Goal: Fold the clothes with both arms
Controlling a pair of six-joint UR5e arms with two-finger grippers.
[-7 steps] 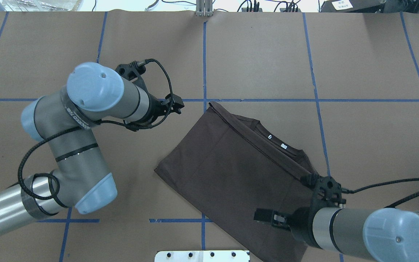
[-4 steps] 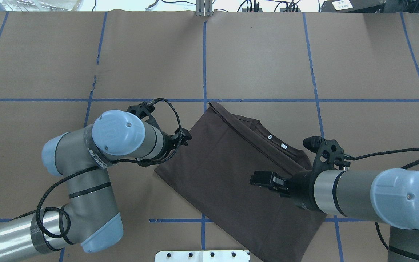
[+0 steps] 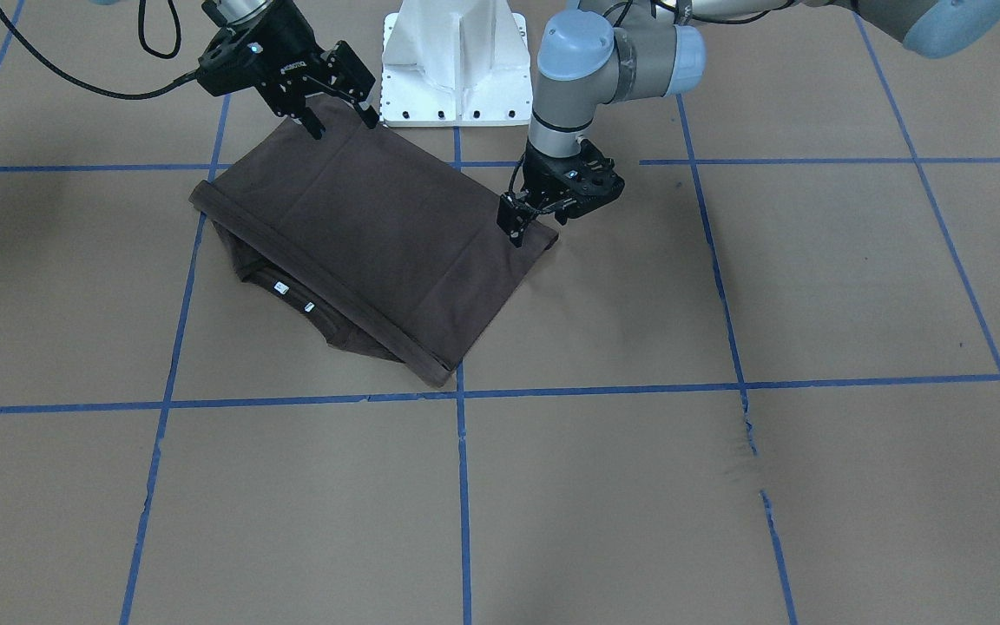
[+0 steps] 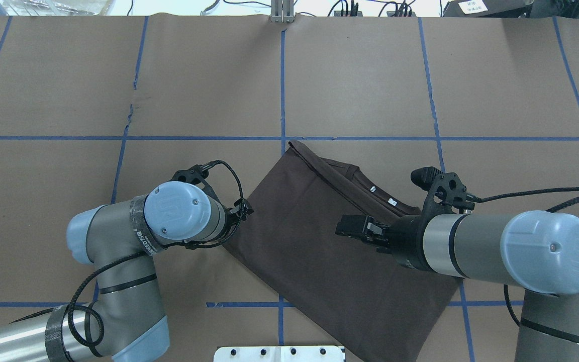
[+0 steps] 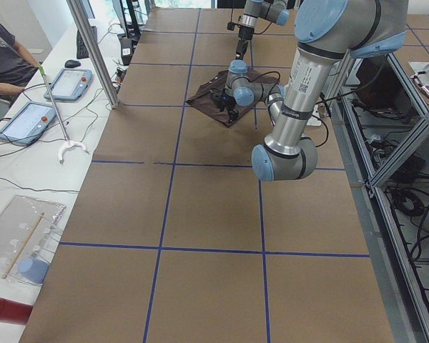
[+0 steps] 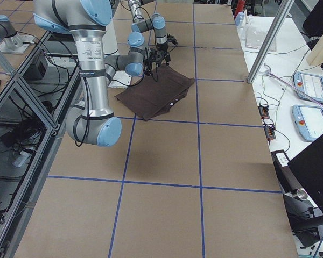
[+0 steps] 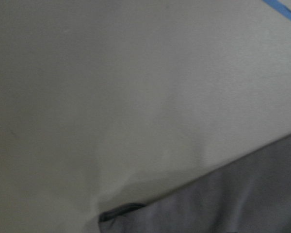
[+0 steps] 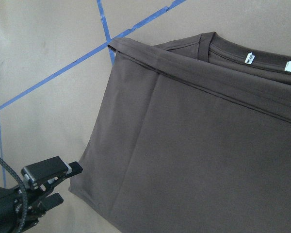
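Black two-finger left gripper, closure indiscernible, had reached the dark brown T-shirt's 9 o'clock corner; the right gripper, jaws spread, had advanced over it, so the next fold's grasp seemed imminent.

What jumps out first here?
A dark brown T-shirt, folded into a slanted rectangle, lies near the middle of the brown-papered table. The right gripper hangs open over the shirt's robot-side edge. The left gripper sits low at the shirt's corner on the left arm's side.
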